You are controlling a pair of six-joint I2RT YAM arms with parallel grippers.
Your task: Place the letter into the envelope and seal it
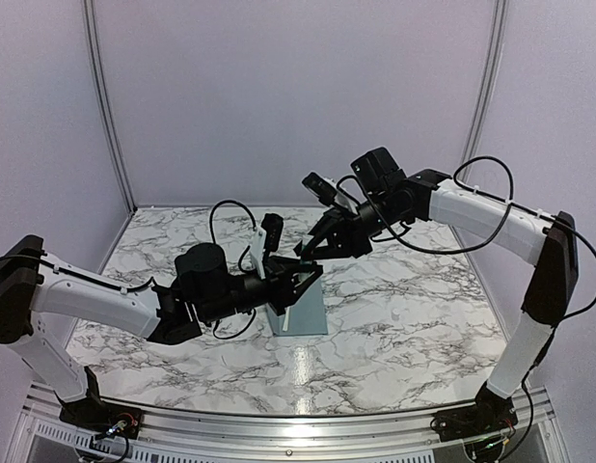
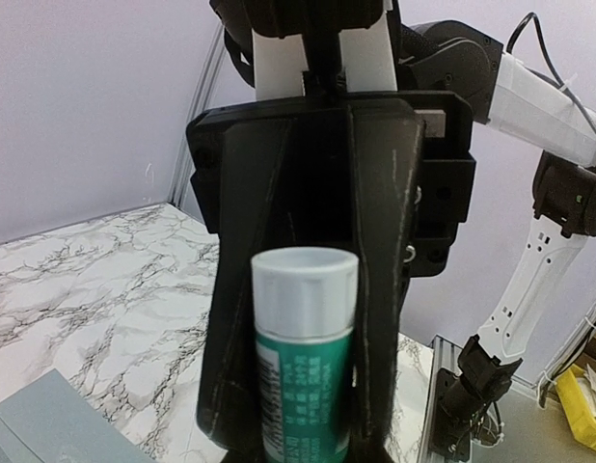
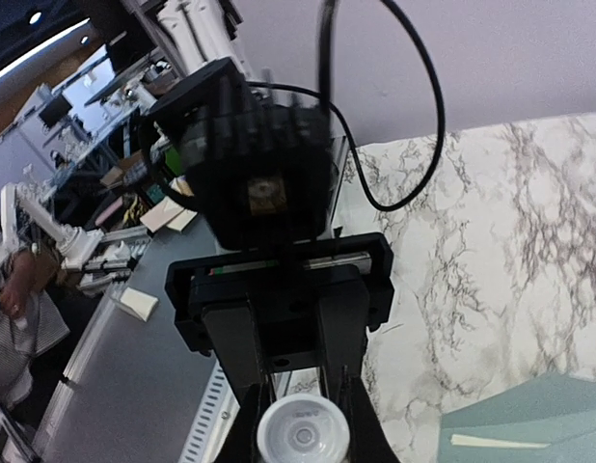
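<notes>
A small tube with a green body [image 2: 303,395] and a white cap [image 2: 306,289] hangs in the air between the two grippers. My left gripper [image 2: 304,424] is shut on the green body. My right gripper [image 3: 303,429] faces it from the other end, its fingers pressed against both sides of the white cap [image 3: 303,436]. The two grippers meet above the table, left gripper [image 1: 290,283] and right gripper [image 1: 315,253]. Directly below them the grey-blue envelope [image 1: 303,313] lies flat on the marble, with a pale strip [image 3: 491,442] along its edge. The letter shows in no view.
The marble table [image 1: 414,318] is bounded by a metal rail [image 1: 279,424] at the near edge and grey walls on the other sides. A corner of the envelope [image 2: 47,424] lies low in the left wrist view. Black cables loop off both wrists.
</notes>
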